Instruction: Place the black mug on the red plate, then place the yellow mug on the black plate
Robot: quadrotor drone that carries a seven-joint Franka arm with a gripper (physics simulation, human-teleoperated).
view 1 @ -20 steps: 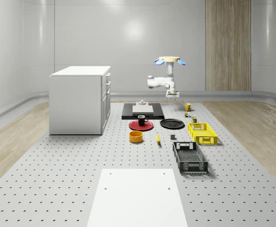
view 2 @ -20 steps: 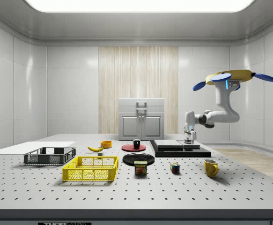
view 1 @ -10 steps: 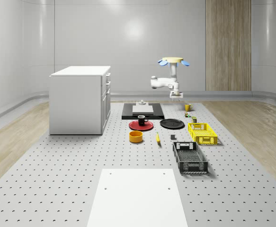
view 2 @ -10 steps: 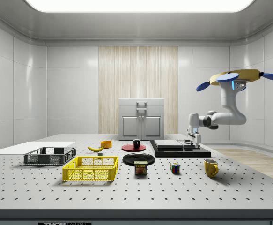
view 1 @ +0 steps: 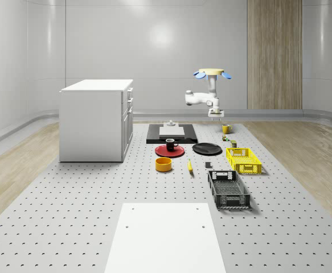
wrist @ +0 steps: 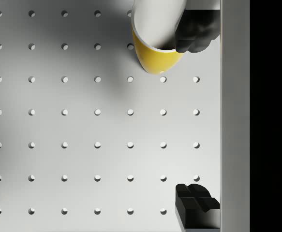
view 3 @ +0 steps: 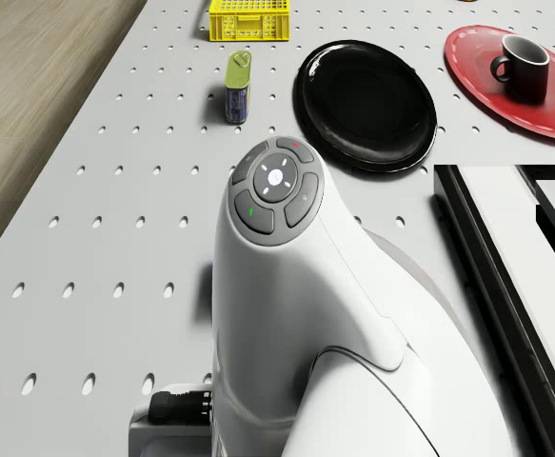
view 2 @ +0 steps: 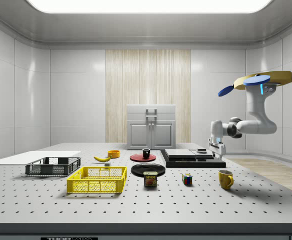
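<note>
Above the grey perforated table (view 1: 69, 216), drone (view 2: 266, 80) hovering, claw (view 2: 217, 153) spread wide near yellow mug (view 2: 226, 179), pale panelled room.

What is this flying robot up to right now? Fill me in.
The black mug already sits on the red plate. The drone hovers past the table's far end, its arm reaching down so the open gripper hangs above the table close to the yellow mug, holding nothing. That mug stands on the table near the dark platform, and the black plate waits bare.
</note>
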